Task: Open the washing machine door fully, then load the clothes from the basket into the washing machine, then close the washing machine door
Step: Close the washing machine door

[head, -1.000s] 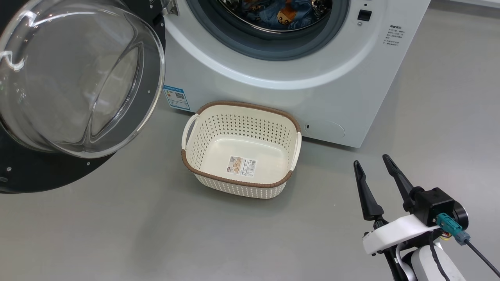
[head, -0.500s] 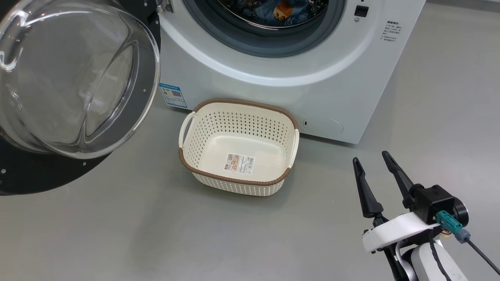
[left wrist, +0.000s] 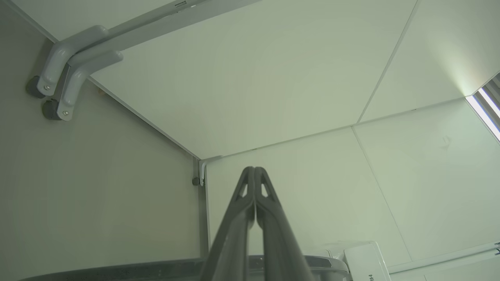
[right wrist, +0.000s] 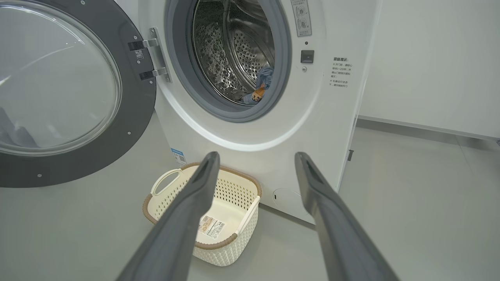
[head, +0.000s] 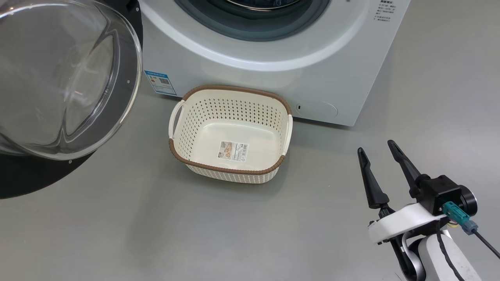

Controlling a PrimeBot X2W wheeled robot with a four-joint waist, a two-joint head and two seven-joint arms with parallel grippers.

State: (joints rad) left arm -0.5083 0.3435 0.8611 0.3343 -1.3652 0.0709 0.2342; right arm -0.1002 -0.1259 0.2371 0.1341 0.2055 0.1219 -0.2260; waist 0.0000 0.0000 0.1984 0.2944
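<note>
The washing machine (head: 273,74) (right wrist: 324,128) stands with its door (head: 58,78) (right wrist: 58,89) swung wide open to the left. Light-blue clothes (right wrist: 261,88) with an orange figure lie low inside the steel drum. The cream basket (head: 230,132) (right wrist: 218,218) sits on the floor in front of the machine, holding nothing but its bottom sticker. My right gripper (head: 375,150) (right wrist: 256,158) is open, low at the right, apart from the basket. My left gripper (left wrist: 254,170) is shut on nothing, its fingers pointing about level at white wall panels.
Grey floor (head: 195,226) spreads in front of and to the right of the machine. A white wall and skirting (right wrist: 429,78) run behind at the right. In the left wrist view, grey wheeled feet of white panels stand on the floor at the upper left.
The head camera has tilted down and shifted, so machine, door and basket slid up and left in view and the drum's clothes left the top edge. My right gripper stays open.
</note>
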